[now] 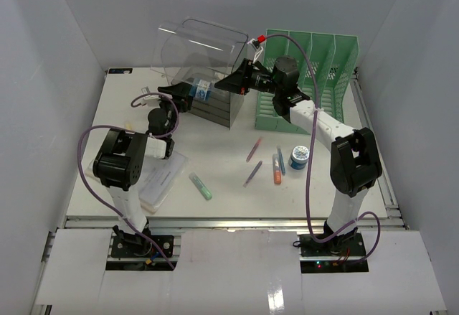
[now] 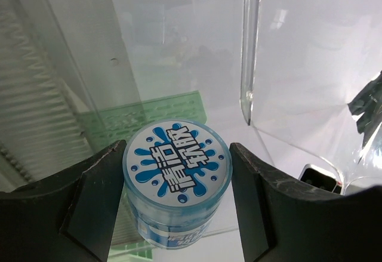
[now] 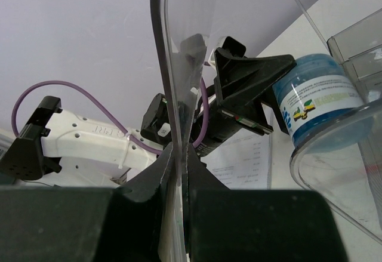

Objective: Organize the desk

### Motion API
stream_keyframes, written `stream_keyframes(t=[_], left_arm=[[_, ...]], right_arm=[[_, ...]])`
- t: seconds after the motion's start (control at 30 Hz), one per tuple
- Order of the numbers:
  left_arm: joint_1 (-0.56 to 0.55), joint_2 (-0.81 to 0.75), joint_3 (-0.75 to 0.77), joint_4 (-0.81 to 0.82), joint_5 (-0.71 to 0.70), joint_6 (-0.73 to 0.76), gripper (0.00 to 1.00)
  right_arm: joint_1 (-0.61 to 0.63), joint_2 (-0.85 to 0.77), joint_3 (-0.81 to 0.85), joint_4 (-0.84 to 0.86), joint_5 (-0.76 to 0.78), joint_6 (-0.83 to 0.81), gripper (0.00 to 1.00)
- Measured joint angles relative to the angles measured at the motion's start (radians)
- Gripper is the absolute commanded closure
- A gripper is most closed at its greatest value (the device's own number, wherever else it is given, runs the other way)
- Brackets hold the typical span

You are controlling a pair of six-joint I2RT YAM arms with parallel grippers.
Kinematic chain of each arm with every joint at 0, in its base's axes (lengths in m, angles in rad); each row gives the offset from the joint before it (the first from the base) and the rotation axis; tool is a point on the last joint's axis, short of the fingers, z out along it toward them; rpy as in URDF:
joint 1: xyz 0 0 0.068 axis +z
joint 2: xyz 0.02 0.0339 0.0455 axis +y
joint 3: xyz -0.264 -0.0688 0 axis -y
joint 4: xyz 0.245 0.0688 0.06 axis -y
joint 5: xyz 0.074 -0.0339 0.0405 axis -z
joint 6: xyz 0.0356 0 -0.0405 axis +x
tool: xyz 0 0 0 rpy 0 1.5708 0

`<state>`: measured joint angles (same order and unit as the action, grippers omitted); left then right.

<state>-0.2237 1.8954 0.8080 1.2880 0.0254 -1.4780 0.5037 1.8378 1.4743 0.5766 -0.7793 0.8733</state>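
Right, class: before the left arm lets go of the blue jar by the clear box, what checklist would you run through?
1. Grip: the left gripper holds the blue jar between both fingers: ok.
2. Lid: the right gripper is shut on the clear lid, which is raised: ok.
3. Jar above the clear box opening: cannot tell.
4. Room inside the box: cannot tell.
5. Rest of the desk tidied: not ok; second jar and pens lie loose.
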Motion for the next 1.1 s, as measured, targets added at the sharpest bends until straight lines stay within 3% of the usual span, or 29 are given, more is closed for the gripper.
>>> stream_keyframes(t=[0.27, 0.5, 0.73, 0.83, 1.0, 1.1], left_arm=[[0.000, 0.054, 0.092, -0.002, -0.021, -0.007, 1.00], [0.000, 0.057, 0.163, 0.002, -0.033, 0.076, 1.00], [0.000, 0.055, 0.175, 0.003, -0.051, 0.142, 0.88], [0.000, 0.053, 0.187, -0.010, -0.057, 0.165, 0.77], [-0.002, 0.049, 0.226, -0.064, -0.067, 0.200, 0.36], [-0.004, 0.040, 0.229, -0.099, -0.070, 0.217, 0.26]], right_arm=[[0.000, 0.000, 0.000, 0.001, 0.002, 0.003, 0.92], [0.000, 0.000, -0.001, 0.002, 0.002, 0.008, 0.92], [0.000, 0.000, -0.001, 0.003, 0.003, 0.011, 0.92], [0.000, 0.000, -0.001, 0.003, 0.005, 0.011, 0.92], [0.000, -0.006, -0.007, 0.016, 0.012, 0.018, 0.92], [0.000, -0.010, -0.012, 0.018, 0.012, 0.020, 0.92]])
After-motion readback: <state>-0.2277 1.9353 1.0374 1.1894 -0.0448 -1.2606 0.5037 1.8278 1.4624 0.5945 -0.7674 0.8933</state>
